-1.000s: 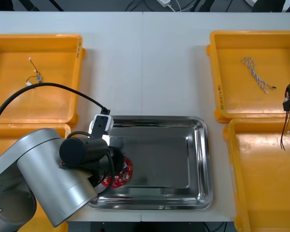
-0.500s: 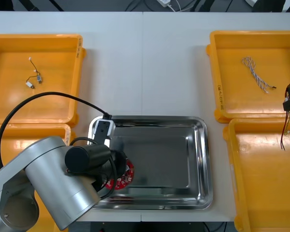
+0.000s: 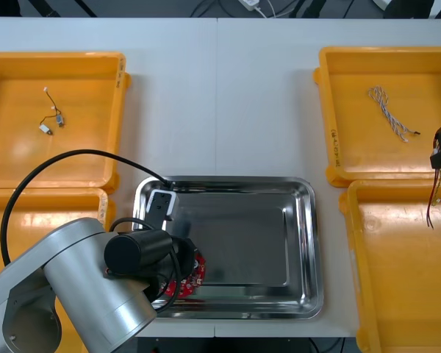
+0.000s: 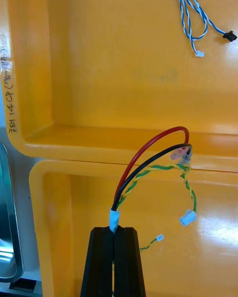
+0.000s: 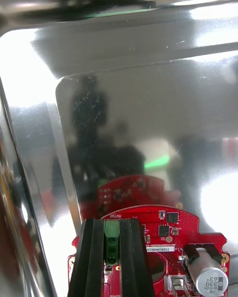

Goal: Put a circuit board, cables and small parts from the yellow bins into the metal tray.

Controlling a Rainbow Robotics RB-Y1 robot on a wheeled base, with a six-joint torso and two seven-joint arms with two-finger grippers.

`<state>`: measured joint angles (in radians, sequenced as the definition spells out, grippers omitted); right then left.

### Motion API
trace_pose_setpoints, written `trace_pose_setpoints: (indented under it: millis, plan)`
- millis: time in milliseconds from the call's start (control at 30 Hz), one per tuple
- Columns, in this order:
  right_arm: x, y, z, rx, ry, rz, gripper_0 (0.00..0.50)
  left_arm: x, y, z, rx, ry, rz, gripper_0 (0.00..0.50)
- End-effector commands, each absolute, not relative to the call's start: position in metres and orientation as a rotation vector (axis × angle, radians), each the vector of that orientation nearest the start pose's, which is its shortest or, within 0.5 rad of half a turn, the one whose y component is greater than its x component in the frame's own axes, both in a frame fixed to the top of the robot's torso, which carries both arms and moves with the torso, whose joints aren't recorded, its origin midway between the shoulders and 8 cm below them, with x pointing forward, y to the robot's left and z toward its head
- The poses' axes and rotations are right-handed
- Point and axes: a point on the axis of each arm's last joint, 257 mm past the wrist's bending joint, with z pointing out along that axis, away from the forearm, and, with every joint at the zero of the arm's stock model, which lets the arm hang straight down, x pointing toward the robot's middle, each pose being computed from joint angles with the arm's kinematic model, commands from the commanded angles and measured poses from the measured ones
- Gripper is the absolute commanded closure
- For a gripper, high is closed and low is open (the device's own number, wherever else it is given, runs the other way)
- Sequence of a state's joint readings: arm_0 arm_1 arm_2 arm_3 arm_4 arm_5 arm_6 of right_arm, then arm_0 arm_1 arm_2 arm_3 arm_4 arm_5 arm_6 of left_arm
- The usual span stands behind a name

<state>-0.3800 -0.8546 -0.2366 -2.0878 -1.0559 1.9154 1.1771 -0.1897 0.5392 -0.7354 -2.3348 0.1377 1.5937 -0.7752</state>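
Shifted a little toward the table's near edge since a second ago, the left gripper is kept clamped on the circuit board, low inside the metal tray.

In the front view, the left fingers and most of the board are hidden behind the black wrist camera and gripper body. In the left wrist view, the board's green terminal is seen pinched between the fingers; whether the board touches the tray floor cannot be told. The right gripper, cut off at the front view's right edge and unchanged in place, is pressed onto a red, black and green-yellow cable bundle above the seam of the two right yellow bins. "MOTOR" is read beside the terminal, and "330" and "63V" on the capacitor. The handwritten marking on the bin wall is only partly legible.
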Motion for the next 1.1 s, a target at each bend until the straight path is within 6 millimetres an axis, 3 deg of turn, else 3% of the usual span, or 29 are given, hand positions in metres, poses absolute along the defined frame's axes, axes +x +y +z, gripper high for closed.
trace_pose_setpoints:
  millis: [33,133,167,233,300,333,867,1100]
  plan:
    - [0.408,-0.326,-0.098,-0.194,2.622,0.087,0.5,0.335,0.095,-0.288,0.178,2.543,-0.144,0.498]
    - [0.408,-0.326,-0.098,-0.191,2.623,0.087,0.5,0.335,0.095,-0.289,0.178,2.544,-0.145,0.49]
    - [0.408,-0.325,-0.098,-0.192,2.622,0.089,0.5,0.335,0.095,-0.288,0.179,2.543,-0.144,0.45]
    - [0.408,-0.326,-0.098,-0.193,2.621,0.087,0.5,0.335,0.095,-0.288,0.177,2.54,-0.148,0.157]
    - [0.408,-0.326,-0.098,-0.194,2.622,0.087,0.5,0.335,0.094,-0.288,0.176,2.537,-0.153,0.035]
    - [0.408,-0.326,-0.098,-0.194,2.622,0.087,0.5,0.336,0.093,-0.287,0.176,2.533,-0.157,0.005]
    - [0.407,-0.324,-0.098,-0.206,2.623,0.093,0.5,0.339,0.093,-0.286,0.163,2.519,-0.169,0.0]
    - [0.407,-0.321,-0.098,-0.218,2.624,0.104,0.5,0.351,0.095,-0.275,0.155,2.488,-0.182,0.0]
